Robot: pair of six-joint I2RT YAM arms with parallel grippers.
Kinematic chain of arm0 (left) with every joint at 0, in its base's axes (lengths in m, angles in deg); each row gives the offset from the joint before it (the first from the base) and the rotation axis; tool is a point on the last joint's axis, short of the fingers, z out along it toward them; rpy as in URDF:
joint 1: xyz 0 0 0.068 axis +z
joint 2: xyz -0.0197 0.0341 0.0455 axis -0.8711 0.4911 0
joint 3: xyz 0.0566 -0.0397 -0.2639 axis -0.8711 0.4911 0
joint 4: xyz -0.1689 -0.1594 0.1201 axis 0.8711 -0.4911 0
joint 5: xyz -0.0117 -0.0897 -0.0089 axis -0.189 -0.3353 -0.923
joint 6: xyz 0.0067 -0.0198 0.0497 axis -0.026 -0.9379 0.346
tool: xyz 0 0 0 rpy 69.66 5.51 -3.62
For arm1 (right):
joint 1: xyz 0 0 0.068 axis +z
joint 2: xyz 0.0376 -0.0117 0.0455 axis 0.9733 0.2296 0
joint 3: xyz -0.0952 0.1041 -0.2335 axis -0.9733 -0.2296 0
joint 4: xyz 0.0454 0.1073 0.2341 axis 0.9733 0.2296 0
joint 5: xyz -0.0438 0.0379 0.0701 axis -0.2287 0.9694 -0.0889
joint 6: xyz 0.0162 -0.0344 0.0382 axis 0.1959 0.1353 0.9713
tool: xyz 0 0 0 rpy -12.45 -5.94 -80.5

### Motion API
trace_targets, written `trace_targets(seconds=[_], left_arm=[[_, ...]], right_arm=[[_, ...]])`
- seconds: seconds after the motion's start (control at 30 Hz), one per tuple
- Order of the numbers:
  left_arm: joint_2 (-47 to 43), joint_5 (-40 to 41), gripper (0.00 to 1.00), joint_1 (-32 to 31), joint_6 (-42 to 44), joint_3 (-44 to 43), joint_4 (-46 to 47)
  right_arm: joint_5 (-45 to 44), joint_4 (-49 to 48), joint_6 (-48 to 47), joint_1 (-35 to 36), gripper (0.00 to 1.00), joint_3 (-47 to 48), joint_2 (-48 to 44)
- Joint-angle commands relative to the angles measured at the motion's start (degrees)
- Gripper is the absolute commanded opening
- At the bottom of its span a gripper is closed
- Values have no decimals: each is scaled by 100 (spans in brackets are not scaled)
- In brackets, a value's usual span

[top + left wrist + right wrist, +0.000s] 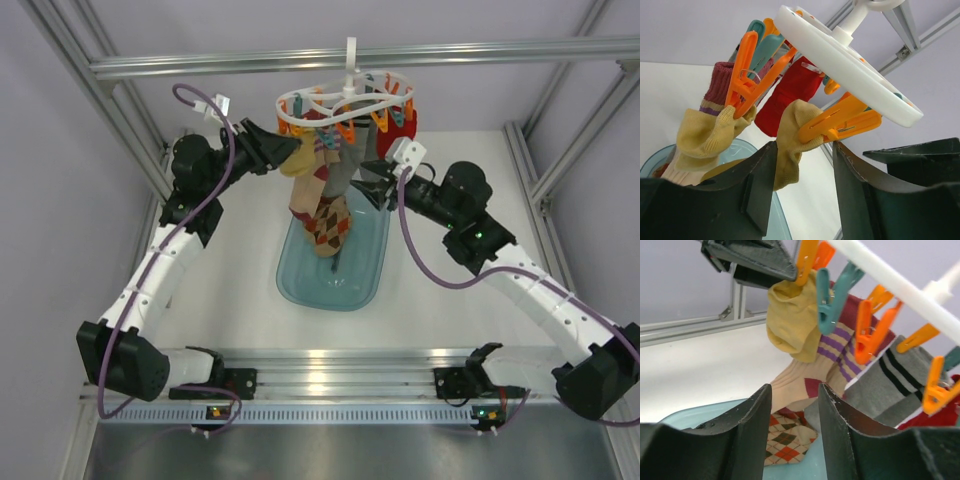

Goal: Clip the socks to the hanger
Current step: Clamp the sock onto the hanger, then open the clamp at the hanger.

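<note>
— Nearest the lens, how did the left gripper [805,150] stand?
— Jaws parted, clamping nothing. One end of a yellow sock [792,125] hung between them, brushing one finger's inner face, with daylight showing before the other.
— Why hold there?
— I judged it was steadying that sock beneath the orange clip [840,122] biting its upper end, under the rim of the hanger [850,65].
— And the right gripper [795,390]?
— Open too, and empty. It pointed level at the hung row from below the opposite side of the rim, probably placed to reach a clip there.
— Where were the socks [325,190]?
— Clipped round the rim: the yellow one, a purple-striped sock [837,352], a grey sock [880,385] with black bands, and a red sock [790,95]. An argyle sock [785,435] hung lowest, over the far end of the blue tray [290,290].
— And the hanger itself?
— Hooked on the frame bar [200,65], above the far half of the table [230,260], so both arms could reach it.
— Anything left in the tray?
— I couldn't tell; the hanging socks hid part of it.
</note>
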Motion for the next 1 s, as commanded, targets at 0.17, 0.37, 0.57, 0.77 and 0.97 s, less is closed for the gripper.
trace_targets(seconds=[0.17, 0.37, 0.57, 0.77, 0.97], left_arm=[[-37, 241, 55, 151, 747, -159, -116], [165, 171, 54, 424, 836, -308, -100], [174, -118, 54, 538, 924, -318, 110], [-150, -619, 59, 670, 608, -37, 453], [-564, -900, 63, 670, 686, 60, 226]], right_arm=[[561, -48, 1198, -841, 49, 100, -131], [1430, -620, 2069, -930, 51, 319, 203], [1784, -1166, 2572, -772, 55, 882, 818], [1924, -1157, 2484, -692, 56, 1857, 1591], [2118, -1271, 2326, -692, 58, 2473, 2216]])
